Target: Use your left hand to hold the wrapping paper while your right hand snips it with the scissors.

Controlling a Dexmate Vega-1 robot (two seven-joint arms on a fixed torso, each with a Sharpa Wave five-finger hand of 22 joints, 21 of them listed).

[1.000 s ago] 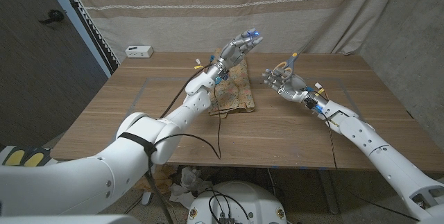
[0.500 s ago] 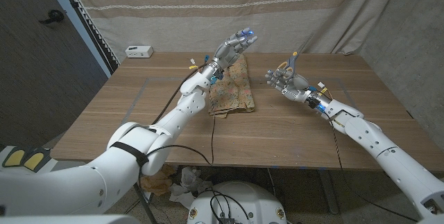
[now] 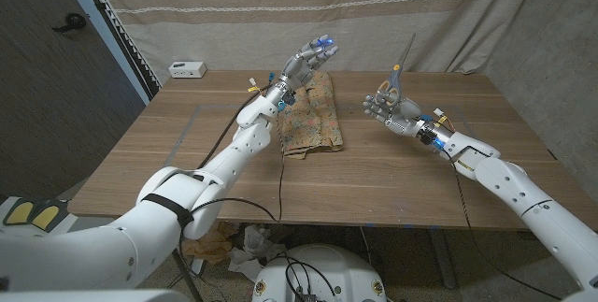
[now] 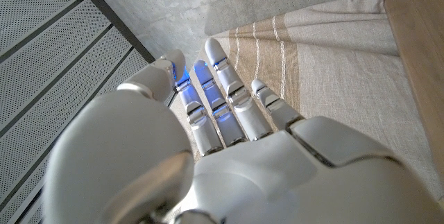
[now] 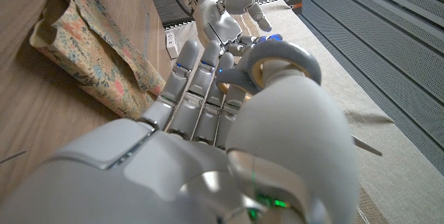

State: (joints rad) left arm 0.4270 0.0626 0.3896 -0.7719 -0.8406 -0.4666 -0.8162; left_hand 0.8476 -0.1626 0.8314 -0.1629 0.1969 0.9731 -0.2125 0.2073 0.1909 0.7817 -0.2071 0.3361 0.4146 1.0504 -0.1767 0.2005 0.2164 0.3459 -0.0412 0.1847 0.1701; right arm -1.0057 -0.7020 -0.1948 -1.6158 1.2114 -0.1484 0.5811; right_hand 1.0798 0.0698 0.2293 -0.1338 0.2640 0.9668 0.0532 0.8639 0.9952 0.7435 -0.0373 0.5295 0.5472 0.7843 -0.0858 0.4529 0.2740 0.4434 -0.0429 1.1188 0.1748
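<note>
A sheet of floral brown wrapping paper (image 3: 314,115) lies folded on the wooden table (image 3: 187,162), past its middle. My left hand (image 3: 314,55) hangs in the air above the paper's far end, fingers close together and holding nothing; the left wrist view shows its back (image 4: 229,154) against the curtain. My right hand (image 3: 386,111) is raised to the right of the paper and grips the scissors (image 3: 402,64), blades pointing up. In the right wrist view the scissors' handle ring (image 5: 279,62) sits around the thumb of my right hand (image 5: 222,154), with the paper (image 5: 90,50) and my left hand (image 5: 229,16) beyond.
A small white box (image 3: 188,68) stands at the table's far left corner. A striped curtain (image 3: 280,3) hangs just behind the table, and a dark panel (image 3: 47,68) stands to the left. Bare wood lies in front of the paper.
My right hand has turned the scissors upright, so the blades now point up. My left hand has drifted slightly left above the paper's far end.
</note>
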